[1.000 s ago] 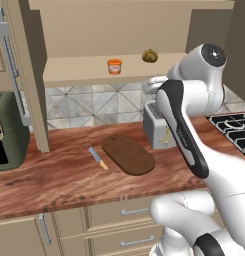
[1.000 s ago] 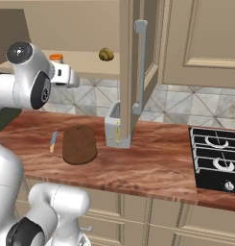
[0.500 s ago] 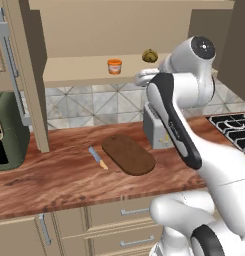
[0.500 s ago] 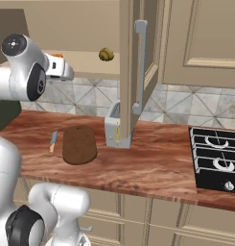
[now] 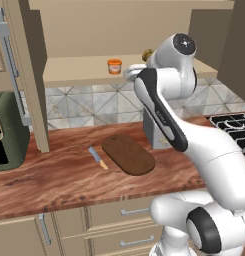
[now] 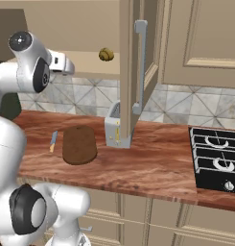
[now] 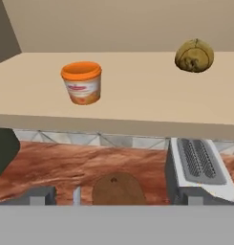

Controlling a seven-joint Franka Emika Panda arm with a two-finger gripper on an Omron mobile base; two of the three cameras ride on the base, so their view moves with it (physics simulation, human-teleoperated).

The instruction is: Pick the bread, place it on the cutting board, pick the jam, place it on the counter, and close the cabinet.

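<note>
The bread (image 7: 194, 56), a small olive-brown bun, lies on the right of the open cabinet's shelf (image 7: 137, 91). In the right base view the bread (image 6: 106, 54) sits just left of the open door. The jam (image 7: 81, 83), a tiny orange jar, stands on the same shelf to the left, also seen as the jam (image 5: 114, 66). My gripper (image 7: 116, 198) is open and empty, out in front of the shelf edge and short of both. The gripper (image 5: 132, 73) hangs just right of the jar. The dark oval cutting board (image 5: 128, 154) lies on the counter (image 5: 54, 180) below.
A grey toaster (image 6: 115, 129) stands on the counter right of the board, and a small knife (image 5: 98, 157) lies to the board's left. The cabinet door (image 6: 133, 72) juts out open on the right. A green appliance (image 5: 6, 132) is at far left, a stove (image 6: 217, 158) at far right.
The arm has lifted and swung the hand up and left, from beside the toaster to the height of the shelf edge near the jam. Bread, jam and board have not moved.
</note>
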